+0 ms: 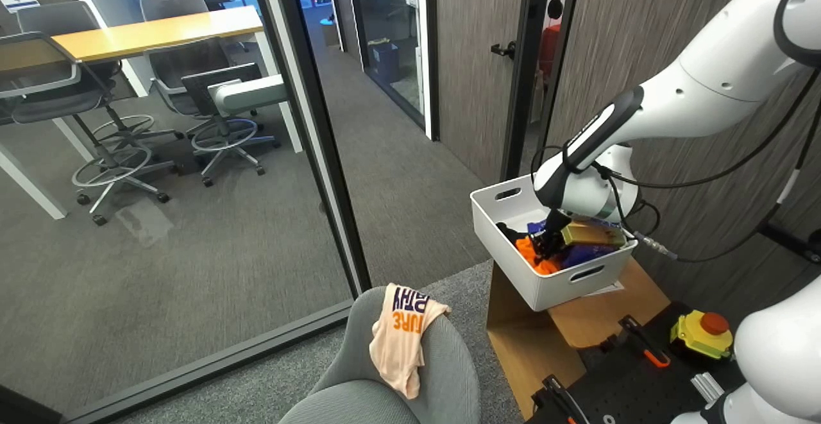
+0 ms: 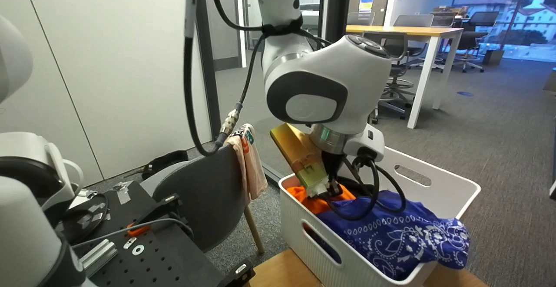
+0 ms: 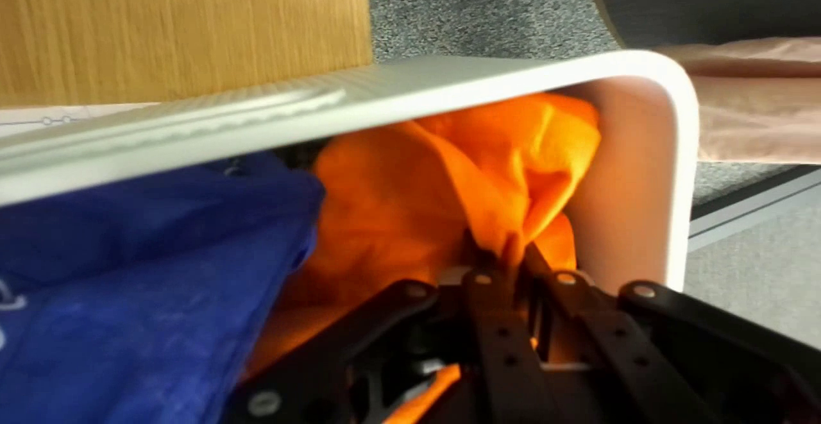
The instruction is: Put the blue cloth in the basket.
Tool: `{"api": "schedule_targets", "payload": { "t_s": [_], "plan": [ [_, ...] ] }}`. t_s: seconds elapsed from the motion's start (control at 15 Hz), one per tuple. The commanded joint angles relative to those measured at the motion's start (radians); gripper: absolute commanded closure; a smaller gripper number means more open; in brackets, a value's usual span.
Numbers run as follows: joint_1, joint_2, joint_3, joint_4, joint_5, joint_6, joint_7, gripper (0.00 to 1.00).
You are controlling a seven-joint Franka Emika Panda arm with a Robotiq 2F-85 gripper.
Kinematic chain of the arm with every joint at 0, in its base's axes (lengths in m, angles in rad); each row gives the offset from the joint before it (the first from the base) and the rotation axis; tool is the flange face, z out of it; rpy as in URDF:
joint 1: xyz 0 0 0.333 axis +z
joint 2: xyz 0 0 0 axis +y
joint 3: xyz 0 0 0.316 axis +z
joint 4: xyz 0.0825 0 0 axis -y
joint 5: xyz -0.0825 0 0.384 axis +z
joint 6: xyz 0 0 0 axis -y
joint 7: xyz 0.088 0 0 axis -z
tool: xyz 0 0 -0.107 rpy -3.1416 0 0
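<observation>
Wrist view: the gripper [image 3: 505,254] is clamped on a pinched fold of orange cloth [image 3: 391,193] in one corner of the white basket [image 3: 385,113], while the blue paisley bandana [image 2: 391,230] lies beside it, out of the gripper's hold. In an exterior view most of that bandana sits inside the basket, one end seemingly draped over the rim, so I judge the task nearly met, with only that end left to tuck in. Why the orange cloth is held is harder to say: it may be to make room, or a mistaken pick. Lifting it could drag the bandana, as the two seem to touch. The basket stands on a wooden counter [image 1: 609,321], probably put there so the robot arm [image 1: 693,87] can reach in from above; a sheet of paper [image 1: 606,289] shows at its foot. Near it, a black perforated plate [image 1: 634,384] carries a yellow emergency stop [image 1: 698,335]. A peach printed cloth [image 1: 401,347] hangs over the back of a grey chair [image 1: 449,363], likely set there to be easy to grasp. Past the chair stands a glass partition [image 1: 315,142], with office chairs [image 1: 192,65] beyond.
</observation>
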Motion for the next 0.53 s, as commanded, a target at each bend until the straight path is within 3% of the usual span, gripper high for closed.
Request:
{"api": "schedule_targets", "payload": {
  "t_s": [0.0, 0.13, 0.2, 0.47],
  "plan": [
    [-0.125, -0.08, 0.114, 0.006, 0.147, -0.123, -0.143, 0.9],
    [-0.167, -0.119, 0.145, 0.004, 0.212, -0.178, -0.201, 0.9],
    [-0.079, -0.154, 0.058, 0.008, 0.295, -0.223, -0.264, 0.9],
    [0.059, -0.268, -0.106, -0.003, 0.433, -0.378, -0.377, 0.88]
  ]
}}
